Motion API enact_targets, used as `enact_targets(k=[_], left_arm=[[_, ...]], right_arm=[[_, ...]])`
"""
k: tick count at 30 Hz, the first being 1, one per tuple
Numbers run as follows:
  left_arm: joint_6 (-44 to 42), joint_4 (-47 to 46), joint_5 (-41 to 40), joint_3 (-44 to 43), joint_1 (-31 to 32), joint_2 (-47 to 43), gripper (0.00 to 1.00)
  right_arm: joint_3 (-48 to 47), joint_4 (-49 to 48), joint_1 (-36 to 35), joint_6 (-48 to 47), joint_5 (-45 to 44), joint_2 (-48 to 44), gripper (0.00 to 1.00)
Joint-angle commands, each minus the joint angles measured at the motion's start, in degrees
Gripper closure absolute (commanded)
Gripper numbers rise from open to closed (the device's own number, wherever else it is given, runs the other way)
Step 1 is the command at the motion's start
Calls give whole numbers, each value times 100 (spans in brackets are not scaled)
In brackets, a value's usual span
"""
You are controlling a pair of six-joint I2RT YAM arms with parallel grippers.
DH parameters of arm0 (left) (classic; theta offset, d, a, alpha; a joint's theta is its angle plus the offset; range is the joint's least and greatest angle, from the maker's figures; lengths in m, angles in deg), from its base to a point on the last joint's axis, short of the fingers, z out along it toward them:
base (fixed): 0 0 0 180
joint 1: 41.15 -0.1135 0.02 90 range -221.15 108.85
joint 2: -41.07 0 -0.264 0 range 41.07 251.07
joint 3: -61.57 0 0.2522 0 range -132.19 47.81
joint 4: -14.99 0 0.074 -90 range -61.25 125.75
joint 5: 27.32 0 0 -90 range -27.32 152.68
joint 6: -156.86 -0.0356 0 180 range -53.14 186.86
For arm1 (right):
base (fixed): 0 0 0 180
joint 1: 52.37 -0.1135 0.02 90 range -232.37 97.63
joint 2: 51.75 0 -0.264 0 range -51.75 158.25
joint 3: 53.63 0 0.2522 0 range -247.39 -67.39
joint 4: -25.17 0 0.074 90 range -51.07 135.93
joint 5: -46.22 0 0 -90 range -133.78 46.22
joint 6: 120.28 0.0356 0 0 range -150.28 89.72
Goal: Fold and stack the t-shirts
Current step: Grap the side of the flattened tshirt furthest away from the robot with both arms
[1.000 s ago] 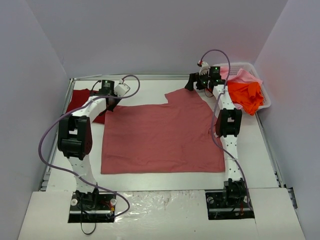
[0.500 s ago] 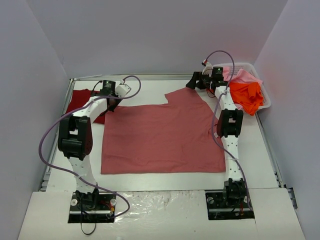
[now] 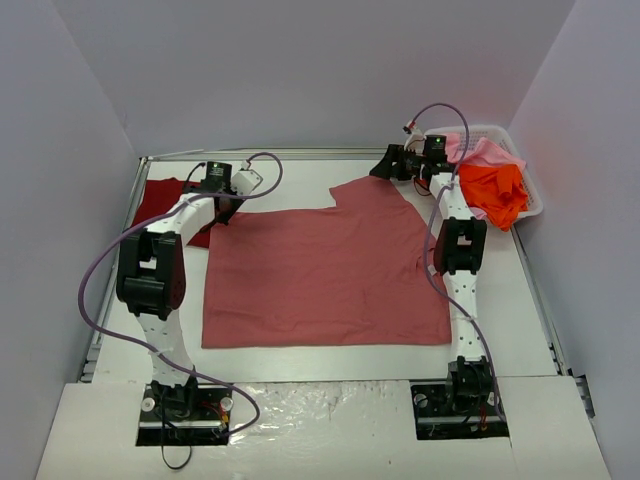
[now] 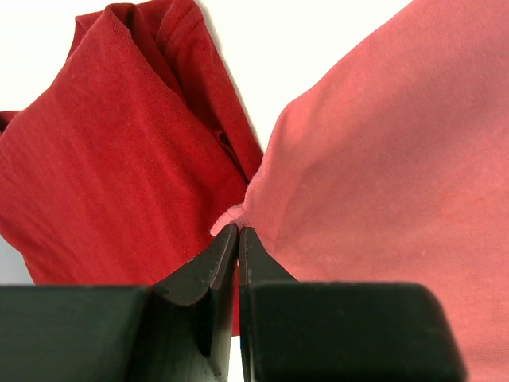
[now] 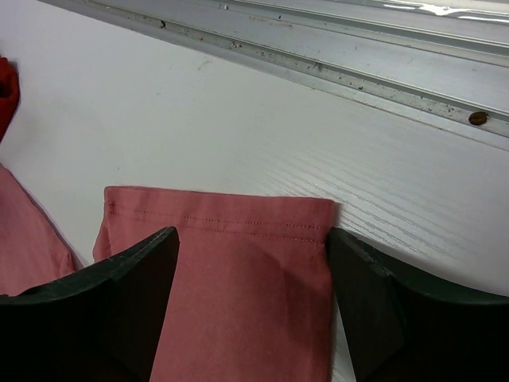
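**Two corners to lift, and one is only just held**

The left end effector (image 4: 238, 239) has its two fingers pressed tight together. They pinch a tiny bit of the edge of the rose-red shirt (image 3: 320, 275) at its far left corner. The dark crimson shirt (image 4: 103, 159) lies right beside that pinch and touches it.

The right end effector (image 5: 253, 239) has its fingers wide apart. It sits over the sleeve (image 5: 223, 215) at the far right, with one finger above the cloth and the other at its edge. It holds nothing.

The rose-red shirt lies flat in the middle of the counter (image 3: 500, 300), between the two arms. Its long way runs from left to right. The sleeve sticks out toward the back wall. I cannot tell which end has the neck.

The orange shirt (image 3: 492, 190) and the light pink shirt (image 3: 485, 152) sit in the basket (image 3: 530, 205) at the far right.

What could go wrong, I think:
- **A slip:** the left pinch is so small that the cloth could slide out when it is lifted.
- **A snag:** the crimson shirt is so close that it could get dragged along.
- **A poor grab:** the right fingers could close on just the hem, or on only the top layer.
- **A crooked fold:** this could happen if one side lifts before the other.
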Motion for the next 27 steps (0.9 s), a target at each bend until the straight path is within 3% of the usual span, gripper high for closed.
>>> enact_targets(k=[1, 3, 6, 7, 12, 13, 18, 21, 27], left_arm=[[-1, 16, -7, -37, 19, -21, 98], [-10, 16, -7, -28, 10, -39, 97], [-1, 16, 37, -28, 10, -48, 97], [-1, 42, 54, -37, 10, -30, 98], [-10, 51, 63, -45, 10, -4, 98], [-1, 51, 63, -37, 10, -13, 98], [8, 51, 99, -10, 10, 22, 98], [8, 42, 81, 7, 1, 14, 98], [113, 77, 195, -107, -34, -74, 98]], right_arm=[[159, 213, -18, 97, 269, 95, 29], [159, 222, -27, 97, 243, 104, 32], [185, 231, -27, 89, 199, 86, 41], [194, 231, -27, 89, 182, 86, 49], [203, 231, -27, 89, 41, 69, 60], [211, 231, -27, 89, -2, 69, 71], [203, 240, -27, 45, -117, 25, 83], [220, 257, -18, -8, -213, -37, 100], [544, 319, 8, -253, -284, -511, 100]])
